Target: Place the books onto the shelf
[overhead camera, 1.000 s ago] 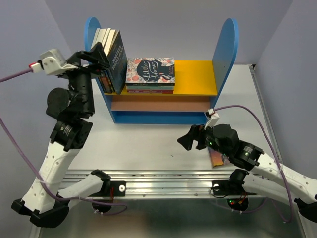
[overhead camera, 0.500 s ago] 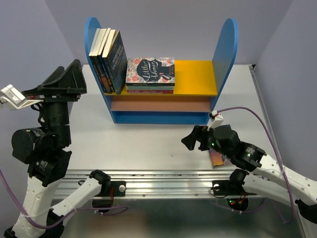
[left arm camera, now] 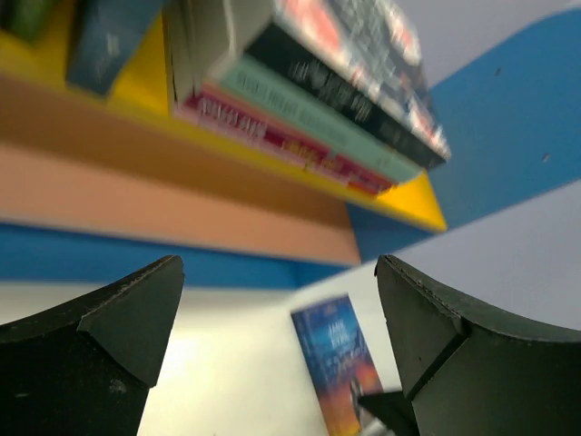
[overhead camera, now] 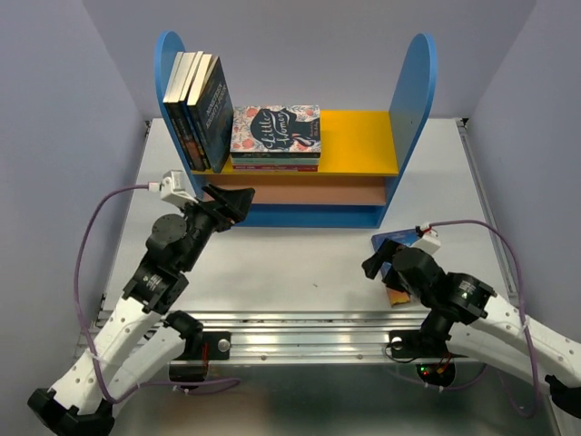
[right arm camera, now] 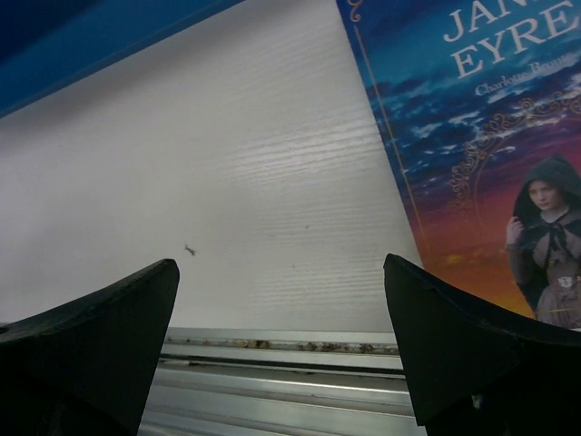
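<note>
The white worktop (overhead camera: 309, 263) carries the blue-sided shelf with a yellow upper board (overhead camera: 413, 82), which stands just ahead of the left pincer (overhead camera: 229, 203); that pincer's jaws gape wide and hold nothing. Above and to its left, dark blue paperbacks (overhead camera: 201, 109) lean upright on the yellow board. The blue-and-orange Jane Eyre paperback (right arm camera: 472, 136) lies flat beneath the right pincer (right arm camera: 281, 300), whose jaws are likewise spread wide and empty.

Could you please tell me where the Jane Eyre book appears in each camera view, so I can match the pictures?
Top external: the Jane Eyre book lies flat on the table at right, partly under the right arm.
Left wrist: low centre, small and far off.
Right wrist: upper right, cover up, title readable.
Shared landmark: the blue base of the shelf, visible in every view.
</note>
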`<action>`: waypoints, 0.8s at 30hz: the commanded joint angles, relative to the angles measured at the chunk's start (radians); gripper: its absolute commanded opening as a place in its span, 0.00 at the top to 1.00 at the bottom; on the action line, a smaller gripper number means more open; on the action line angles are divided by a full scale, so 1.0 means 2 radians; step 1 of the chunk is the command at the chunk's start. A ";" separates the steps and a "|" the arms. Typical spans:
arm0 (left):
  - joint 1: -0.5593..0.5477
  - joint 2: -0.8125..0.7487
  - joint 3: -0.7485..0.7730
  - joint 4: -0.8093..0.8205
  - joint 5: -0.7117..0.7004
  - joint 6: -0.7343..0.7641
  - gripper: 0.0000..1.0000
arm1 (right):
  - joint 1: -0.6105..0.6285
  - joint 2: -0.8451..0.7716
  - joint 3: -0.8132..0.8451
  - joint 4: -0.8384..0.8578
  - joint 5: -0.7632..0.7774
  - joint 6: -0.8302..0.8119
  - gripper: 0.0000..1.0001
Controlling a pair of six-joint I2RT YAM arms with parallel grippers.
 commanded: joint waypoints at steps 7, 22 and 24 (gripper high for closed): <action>-0.113 -0.050 -0.093 -0.005 -0.027 -0.109 0.01 | -0.041 0.085 0.012 -0.009 0.065 0.016 0.00; -0.193 -0.022 -0.198 0.037 -0.031 -0.182 0.01 | -0.350 0.121 -0.037 0.110 -0.061 -0.098 0.00; -0.192 -0.022 -0.205 0.040 -0.022 -0.182 0.01 | -0.380 0.134 -0.045 0.135 -0.062 -0.112 0.00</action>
